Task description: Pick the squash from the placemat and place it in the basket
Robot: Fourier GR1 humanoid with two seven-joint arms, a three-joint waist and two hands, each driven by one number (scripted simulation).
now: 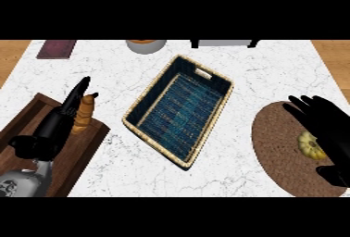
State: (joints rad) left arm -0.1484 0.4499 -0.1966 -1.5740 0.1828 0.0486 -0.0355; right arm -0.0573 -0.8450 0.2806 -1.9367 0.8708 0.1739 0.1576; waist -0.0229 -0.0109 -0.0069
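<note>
A yellow squash (309, 145) lies on the round brown placemat (277, 148) at the right of the counter. My right hand (331, 129) is over it and hides its right side; the fingers point up the view and stay fairly straight, and the thumb (334, 175) sits below the squash. The hand is not closed round the squash. A rectangular basket (145, 99) with a tan rim and dark blue inside lies tilted in the middle, left of the placemat, with nothing in it. My left hand (65, 113) shows at the left, fingers straight and pointing up.
A dark wooden tray (85, 146) at the lower left holds a brown baguette-like stick (84, 113). My left forearm (24, 180) lies over it. At the far edge stand a dark red book (57, 48), a pale round pot (146, 46) and a grey appliance (224, 43).
</note>
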